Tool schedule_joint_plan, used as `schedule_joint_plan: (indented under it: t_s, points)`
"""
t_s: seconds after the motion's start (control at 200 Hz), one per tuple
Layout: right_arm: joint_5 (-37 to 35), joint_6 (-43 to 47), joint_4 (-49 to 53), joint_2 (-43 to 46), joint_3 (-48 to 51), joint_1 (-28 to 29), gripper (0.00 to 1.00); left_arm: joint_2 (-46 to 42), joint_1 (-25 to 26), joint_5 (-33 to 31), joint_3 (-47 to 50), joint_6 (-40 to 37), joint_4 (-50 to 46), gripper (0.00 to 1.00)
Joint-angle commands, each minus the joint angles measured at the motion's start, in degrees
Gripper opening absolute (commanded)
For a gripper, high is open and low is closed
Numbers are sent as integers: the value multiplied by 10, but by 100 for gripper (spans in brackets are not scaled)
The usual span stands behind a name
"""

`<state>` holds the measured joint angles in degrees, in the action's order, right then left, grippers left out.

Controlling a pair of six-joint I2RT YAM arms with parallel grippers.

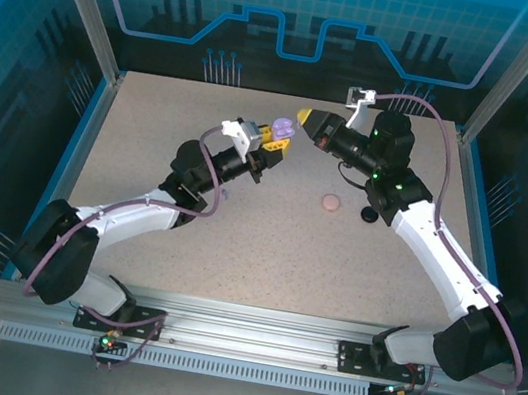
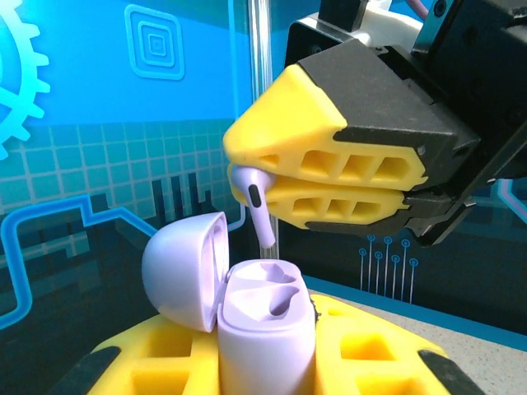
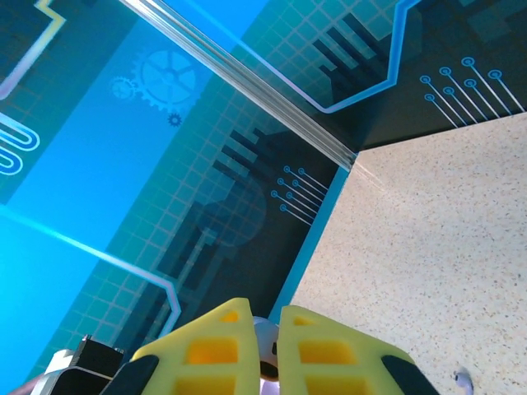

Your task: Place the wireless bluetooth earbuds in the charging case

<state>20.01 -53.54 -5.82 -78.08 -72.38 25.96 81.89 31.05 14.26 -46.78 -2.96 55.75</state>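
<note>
The left gripper [image 1: 269,144] is clamped on the lower body of the open lilac case [image 2: 265,329]. It holds the case upright above the worktop [image 1: 147,168], with the lid [image 2: 185,267] swung back to one side and both sockets [image 2: 284,296] looking empty. Just above, the right gripper [image 2: 240,164] is closed on a lilac earbud [image 2: 254,191]. It pinches the rounded head, so the stem hangs down at a slight tilt, near the sockets but not touching the case. In the right wrist view a sliver of pale plastic peeks between the yellow fingers [image 3: 329,354]. A pink disc [image 1: 331,203] lies on the worktop, well apart from both. The earbud is probably very light, hard and glossy, so it could twist or slip out of the pads under a sideways nudge. Holding it by the head seems sensible, since that leaves the stem free to enter its socket. The case is likely light and smooth too. A low hold on its body, clear of the rim and hinge, suits it, and the hinged lid looks like its weakest part.
</note>
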Motion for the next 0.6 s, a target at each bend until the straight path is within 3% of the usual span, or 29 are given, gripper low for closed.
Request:
schedule_joint_plan:
  t_s: [0.0,0.595]
  points:
    - [3,-24,-67,22,10,9,8,6,7,-8,-22,-9,25,0]
    - [0,-37,-93,22,40,28,6,6,9,-9,-33,-6,8,0]
